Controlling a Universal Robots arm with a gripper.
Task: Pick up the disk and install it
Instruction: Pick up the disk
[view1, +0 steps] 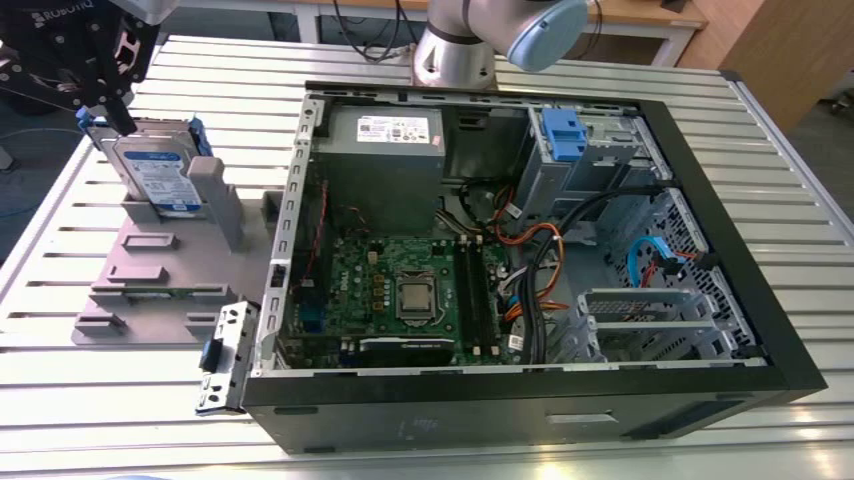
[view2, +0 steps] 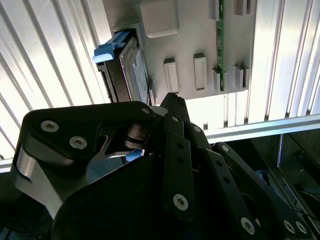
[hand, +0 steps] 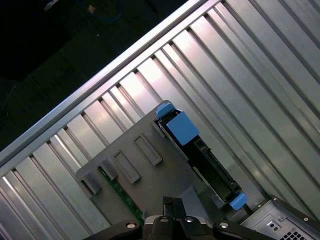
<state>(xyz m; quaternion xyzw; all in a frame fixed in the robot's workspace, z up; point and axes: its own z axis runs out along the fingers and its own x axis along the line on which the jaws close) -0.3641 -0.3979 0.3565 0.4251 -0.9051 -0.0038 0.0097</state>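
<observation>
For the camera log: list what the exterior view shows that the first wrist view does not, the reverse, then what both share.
Exterior view: the disk's labelled face, the gripper at its top, the motherboard inside the open case. First wrist view: the disk's upper edge from above, and dark floor past the table's rim. Both: the disk upright in the grey fixture on the slatted table.

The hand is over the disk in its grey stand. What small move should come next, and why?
Probably open the fingers. In the exterior view the hand sits at the top edge of the disk, which stands upright in the grey stand; it is shut and holds nothing.
</observation>
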